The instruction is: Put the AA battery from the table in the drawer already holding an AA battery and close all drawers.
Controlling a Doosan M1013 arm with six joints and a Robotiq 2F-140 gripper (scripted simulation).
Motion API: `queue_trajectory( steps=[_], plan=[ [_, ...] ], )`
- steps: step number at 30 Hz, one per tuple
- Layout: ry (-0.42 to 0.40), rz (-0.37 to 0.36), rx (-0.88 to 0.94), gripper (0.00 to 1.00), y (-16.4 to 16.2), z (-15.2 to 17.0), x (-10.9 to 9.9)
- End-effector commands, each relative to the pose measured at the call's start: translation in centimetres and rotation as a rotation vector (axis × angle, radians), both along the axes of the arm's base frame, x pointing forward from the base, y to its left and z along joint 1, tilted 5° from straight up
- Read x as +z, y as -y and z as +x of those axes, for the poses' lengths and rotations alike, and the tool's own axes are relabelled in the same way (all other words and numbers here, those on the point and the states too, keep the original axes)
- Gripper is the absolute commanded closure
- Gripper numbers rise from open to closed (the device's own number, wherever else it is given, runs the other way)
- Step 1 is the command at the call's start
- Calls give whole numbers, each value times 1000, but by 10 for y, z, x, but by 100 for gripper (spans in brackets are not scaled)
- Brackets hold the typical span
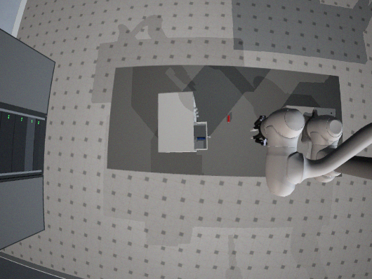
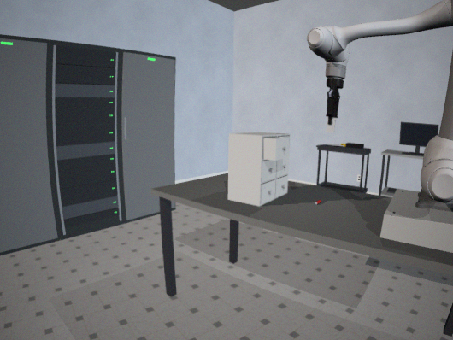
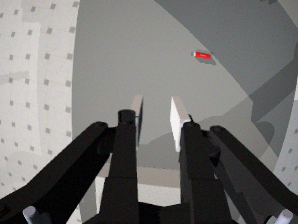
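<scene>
The red AA battery (image 1: pixel 229 119) lies on the dark table, to the right of the chest; it also shows in the side view (image 2: pixel 318 202) and in the wrist view (image 3: pixel 204 55). The small white chest (image 1: pixel 176 122) (image 2: pixel 258 167) stands on the left part of the table. One drawer (image 1: pixel 201 136) (image 2: pixel 270 147) in the top row is pulled partly out, and a small blue thing (image 1: pixel 201 138) lies in it. The other drawers look pushed in. My gripper (image 2: pixel 330 125) (image 1: pixel 257 130) (image 3: pixel 156 108) hangs high above the table and points down, to the right of the battery. Its fingers stand a narrow gap apart with nothing between them.
The arm's white base block (image 2: pixel 416 222) stands on the table's right end. Dark server cabinets (image 2: pixel 85 137) stand off the table at the left.
</scene>
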State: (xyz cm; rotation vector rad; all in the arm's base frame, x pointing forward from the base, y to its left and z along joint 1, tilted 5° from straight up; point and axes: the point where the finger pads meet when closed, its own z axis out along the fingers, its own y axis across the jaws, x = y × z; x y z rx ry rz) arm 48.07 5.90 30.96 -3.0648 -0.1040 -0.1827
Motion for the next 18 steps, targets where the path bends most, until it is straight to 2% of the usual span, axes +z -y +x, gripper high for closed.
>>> queue_trajectory(
  steps=[1, 6, 18],
  plan=[
    [-53, -2, 4, 80, 1, -3, 2],
    [-77, -4, 6, 80, 2, -6, 4],
    [-78, -4, 6, 80, 2, -6, 4]
  ],
)
